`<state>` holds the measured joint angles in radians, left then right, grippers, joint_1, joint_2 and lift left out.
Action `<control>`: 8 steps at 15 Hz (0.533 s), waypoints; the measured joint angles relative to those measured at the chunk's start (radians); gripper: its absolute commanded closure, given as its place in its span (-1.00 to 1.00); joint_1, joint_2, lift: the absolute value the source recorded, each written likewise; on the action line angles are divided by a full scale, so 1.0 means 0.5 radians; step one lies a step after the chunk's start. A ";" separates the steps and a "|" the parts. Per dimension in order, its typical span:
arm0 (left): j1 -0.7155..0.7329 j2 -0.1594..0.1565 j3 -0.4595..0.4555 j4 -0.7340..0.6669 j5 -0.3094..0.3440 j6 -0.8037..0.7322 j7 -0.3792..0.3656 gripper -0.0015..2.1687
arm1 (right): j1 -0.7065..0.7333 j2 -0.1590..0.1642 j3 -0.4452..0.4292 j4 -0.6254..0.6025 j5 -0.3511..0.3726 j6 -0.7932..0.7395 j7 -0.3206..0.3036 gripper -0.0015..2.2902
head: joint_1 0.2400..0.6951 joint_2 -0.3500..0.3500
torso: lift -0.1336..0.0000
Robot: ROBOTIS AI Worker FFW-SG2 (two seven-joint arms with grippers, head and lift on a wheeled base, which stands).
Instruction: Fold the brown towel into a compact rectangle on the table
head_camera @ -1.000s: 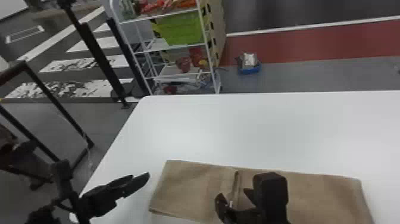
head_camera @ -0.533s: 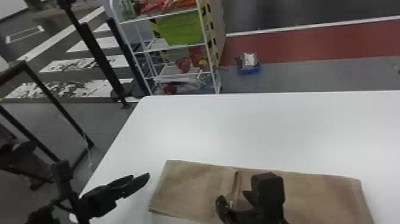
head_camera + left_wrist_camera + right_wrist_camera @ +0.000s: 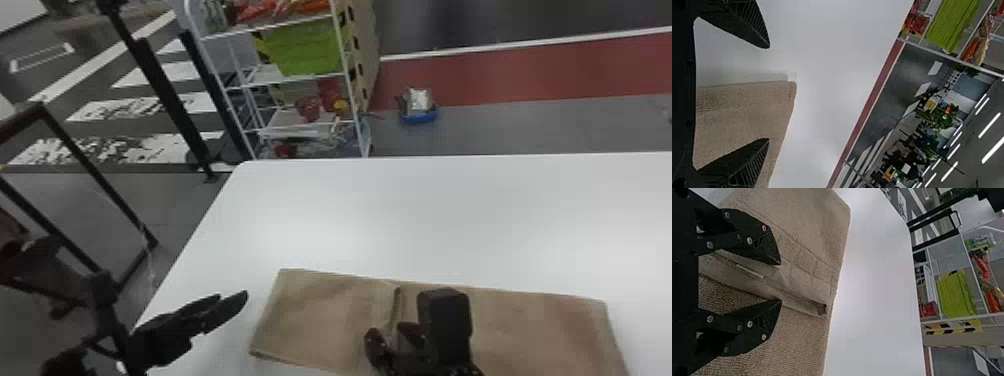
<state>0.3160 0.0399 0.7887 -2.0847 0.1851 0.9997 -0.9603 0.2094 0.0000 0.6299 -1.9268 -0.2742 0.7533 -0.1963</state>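
Note:
The brown towel [image 3: 540,320] lies on the white table, its left part folded over so a hemmed edge runs across it. In the head view my right gripper [image 3: 395,337] is over the towel at that folded edge. In the right wrist view, my right gripper [image 3: 781,282] is closing, its two fingers on either side of the raised hem. My left gripper [image 3: 245,300] is left of the towel, above the table. Seen from its wrist, my left gripper [image 3: 768,93] is open, with the towel's end [image 3: 746,113] beyond and between its fingers.
The white table [image 3: 425,215] extends beyond the towel, its left edge running under the left arm. Behind it stand a white shelf rack with a green bin [image 3: 305,47] and, on the floor, a small blue tray [image 3: 420,116].
My right gripper has shifted very slightly to the left over the towel. The left arm and the towel look the same as before.

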 measured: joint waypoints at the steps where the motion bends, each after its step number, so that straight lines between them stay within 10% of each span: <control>1: 0.000 0.000 0.002 0.000 0.001 0.000 0.000 -0.97 | -0.004 0.000 -0.001 0.002 -0.004 0.000 0.000 -0.43 | 1.00 1.00 | -0.85; 8: 0.000 0.000 0.010 0.000 0.004 0.000 0.000 -0.97 | -0.040 0.000 -0.010 0.038 -0.066 0.002 0.041 0.14 | 1.00 1.00 | -0.85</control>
<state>0.3162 0.0399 0.7935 -2.0847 0.1871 0.9995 -0.9603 0.1896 0.0000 0.6251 -1.9079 -0.3074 0.7541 -0.1760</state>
